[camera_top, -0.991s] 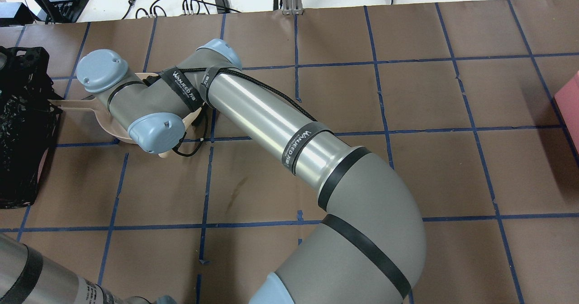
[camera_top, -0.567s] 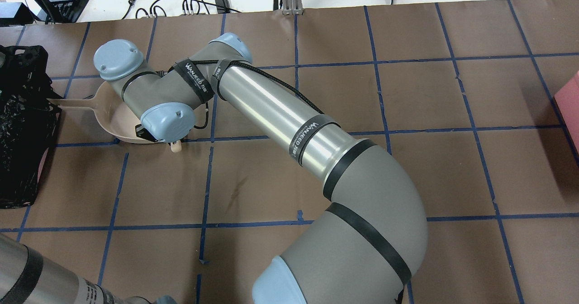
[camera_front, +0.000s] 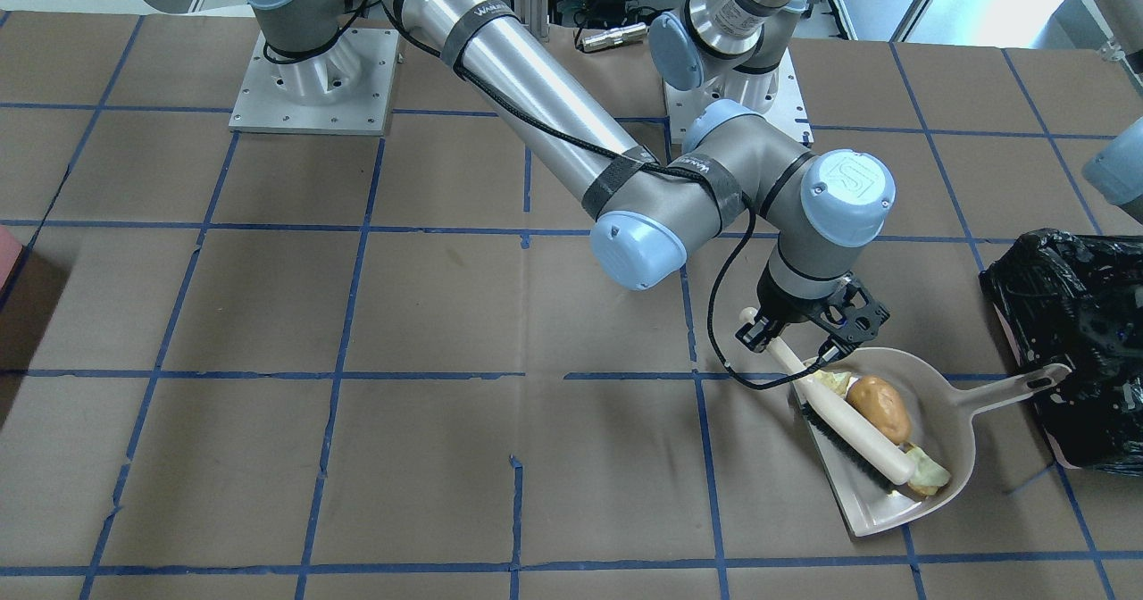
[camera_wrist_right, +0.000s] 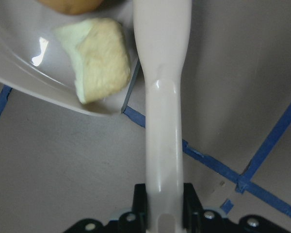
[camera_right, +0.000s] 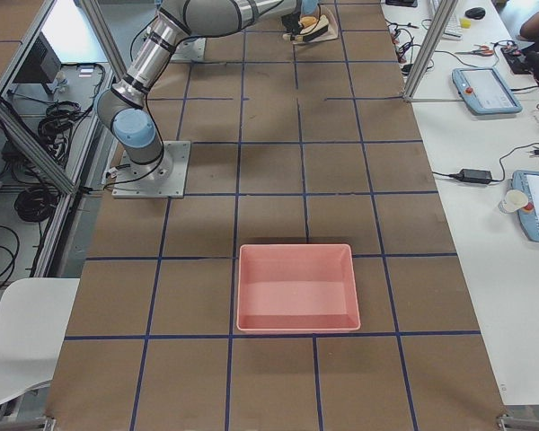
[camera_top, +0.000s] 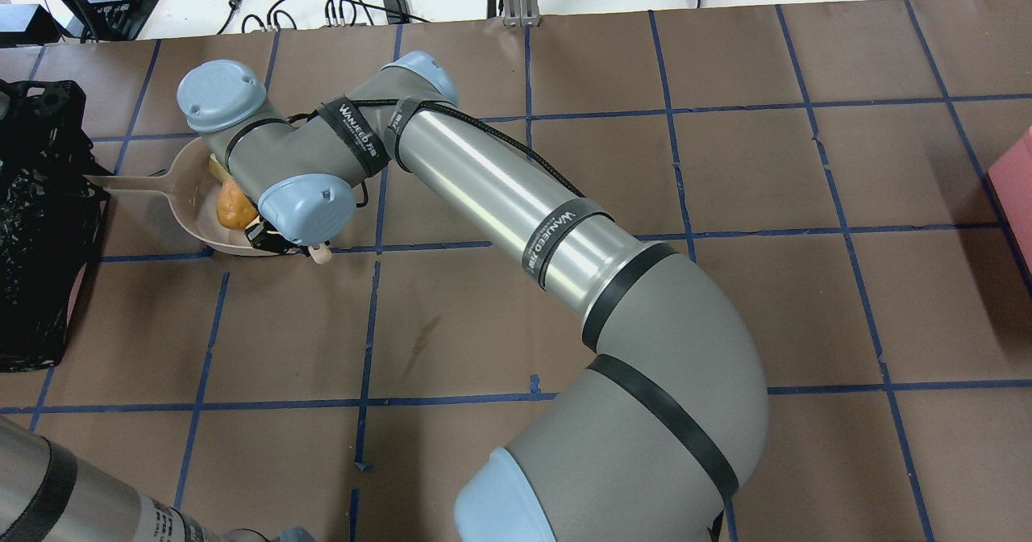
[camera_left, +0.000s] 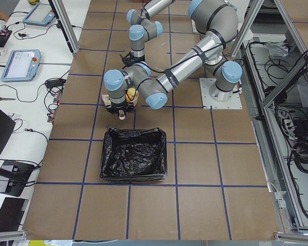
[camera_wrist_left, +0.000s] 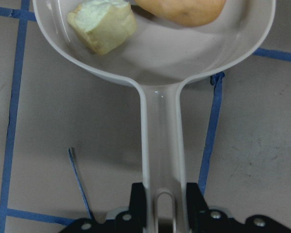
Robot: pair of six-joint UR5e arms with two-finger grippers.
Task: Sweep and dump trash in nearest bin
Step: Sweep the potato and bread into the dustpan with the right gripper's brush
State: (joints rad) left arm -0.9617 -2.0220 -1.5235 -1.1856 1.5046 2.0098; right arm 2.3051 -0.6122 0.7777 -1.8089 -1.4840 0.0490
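Observation:
A beige dustpan (camera_front: 946,426) lies on the brown table and holds the trash. The golden-brown bun (camera_front: 880,408) is in it, with one pale bread chunk (camera_front: 830,381) and another (camera_front: 929,475). A white brush (camera_front: 853,430) lies across the pan's mouth. My right gripper (camera_wrist_right: 164,199) is shut on the brush handle (camera_wrist_right: 162,97); it also shows in the front view (camera_front: 808,328). My left gripper (camera_wrist_left: 166,204) is shut on the dustpan handle (camera_wrist_left: 162,145). The handle points at the black-bagged bin (camera_front: 1072,350), which stands just beside the pan (camera_top: 193,195).
A plain pink tray (camera_right: 296,285) stands far off at the table's other end and shows at the overhead view's right edge (camera_top: 1017,179). The right arm (camera_top: 500,195) stretches across the table's middle. Blue tape lines grid the brown paper.
The right wrist has shifted to the right and slightly farther away in the overhead view, uncovering the bun in the dustpan. The dustpan and bin have not moved.

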